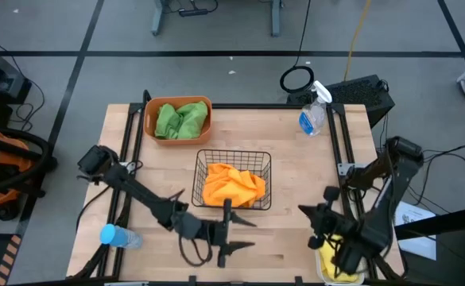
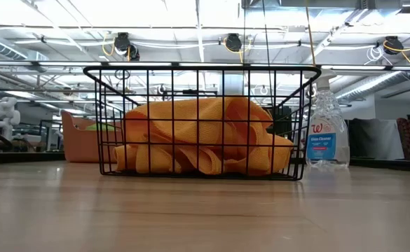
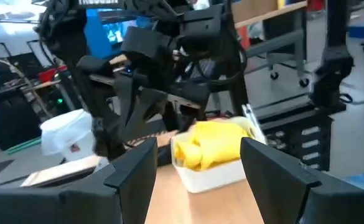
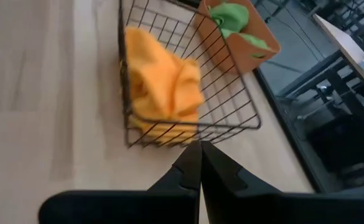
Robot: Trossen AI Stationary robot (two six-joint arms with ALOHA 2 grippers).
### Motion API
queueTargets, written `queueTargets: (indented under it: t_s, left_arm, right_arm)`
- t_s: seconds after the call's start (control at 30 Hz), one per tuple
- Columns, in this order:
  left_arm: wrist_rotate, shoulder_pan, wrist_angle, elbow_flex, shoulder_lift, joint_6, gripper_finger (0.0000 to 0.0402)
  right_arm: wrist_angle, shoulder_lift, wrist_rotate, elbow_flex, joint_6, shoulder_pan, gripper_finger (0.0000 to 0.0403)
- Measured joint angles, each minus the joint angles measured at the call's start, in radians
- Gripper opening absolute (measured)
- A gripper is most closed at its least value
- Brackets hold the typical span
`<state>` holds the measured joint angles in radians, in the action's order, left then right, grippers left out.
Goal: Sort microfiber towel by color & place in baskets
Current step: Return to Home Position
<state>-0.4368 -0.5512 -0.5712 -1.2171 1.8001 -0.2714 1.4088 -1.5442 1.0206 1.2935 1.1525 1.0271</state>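
Left gripper (image 3: 198, 152) spread empty beside black wire basket (image 1: 234, 152) holding orange towels (image 1: 232, 187); my right gripper (image 4: 200, 149) pinched closed, right of it. Green towels (image 1: 180, 119) in orange tub (image 1: 176, 101) beyond basket; yellow towels (image 3: 216, 140) in white bin (image 3: 213, 177) farther right.

Beyond pressed-together fingers (image 4: 191, 165), orange towels (image 4: 160, 78) fill the wire basket (image 4: 238, 126), green towels (image 4: 230, 17) the orange tub (image 4: 248, 59).

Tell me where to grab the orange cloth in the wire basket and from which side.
Likely from straight above, pinching the highest bunched fold of the orange cloth. The mesh walls of the wire basket ring the pile on every side, so only the open top lets fingers in.
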Motion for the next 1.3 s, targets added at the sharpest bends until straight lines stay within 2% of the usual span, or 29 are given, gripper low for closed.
queueTargets:
  t_s: [0.17, 0.33, 0.53, 0.67, 0.83, 0.97, 1.13, 1.3]
  left_arm:
    - [0.014, 0.089, 0.113, 0.000, -0.079, 0.030, 0.0237]
    - [0.074, 0.155, 0.248, 0.000, -0.168, 0.078, 0.0227]
    - [0.141, 0.207, 0.391, 0.000, -0.229, 0.139, 0.0161]
    - [0.160, 0.216, 0.471, 0.000, -0.227, 0.179, 0.0103]
    - [0.160, 0.216, 0.455, 0.018, -0.229, 0.130, 0.0039]
    - [0.159, 0.253, 0.412, 0.079, -0.238, 0.102, 0.0006]
    - [0.164, 0.301, 0.402, 0.164, -0.274, 0.101, 0.0011]
    - [0.180, 0.342, 0.366, 0.284, -0.386, 0.113, 0.0012]
  right_arm:
    - [-0.193, 0.162, -0.002, -0.065, -0.323, -0.103, 0.0000]
    - [-0.432, 0.360, -0.091, -0.173, -0.664, -0.207, 0.0000]
    - [-0.830, 0.590, -0.237, -0.412, -1.006, -0.322, 0.0000]
    - [-1.117, 0.723, -0.408, -0.611, -1.177, -0.390, 0.0000]
    - [-1.461, 0.829, -0.533, -0.840, -1.325, -0.454, 0.0000]
    - [-1.650, 0.875, -0.621, -0.981, -1.385, -0.506, 0.0000]
    - [-1.702, 0.923, -0.736, -1.072, -1.381, -0.563, 0.0000]
    - [-1.682, 0.960, -0.819, -1.108, -1.359, -0.619, 0.0000]
